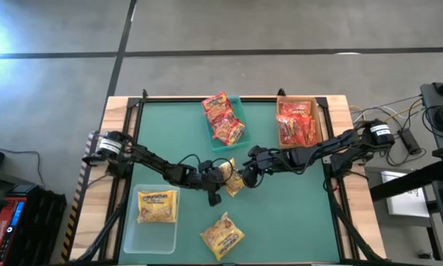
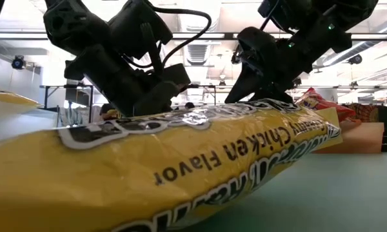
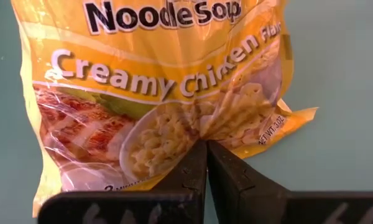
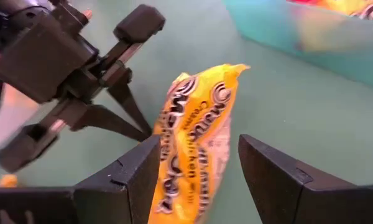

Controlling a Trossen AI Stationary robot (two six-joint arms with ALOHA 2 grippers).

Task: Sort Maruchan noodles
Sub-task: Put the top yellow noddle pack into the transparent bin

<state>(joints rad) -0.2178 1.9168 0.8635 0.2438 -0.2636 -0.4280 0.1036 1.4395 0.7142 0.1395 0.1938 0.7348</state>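
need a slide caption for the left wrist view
Left pincer shut on the edge of a yellow crinkly plastic creamy chicken noodle packet over the green table mat.

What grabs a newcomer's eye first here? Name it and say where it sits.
The yellow packet at the table's middle, with both arms meeting over it: the left gripper is shut, pinching its edge, and the right gripper stands part open above and short of its other end. Next come the red packets heaped in the teal bin at the far edge, and another yellow packet in the clear bin near the left arm.
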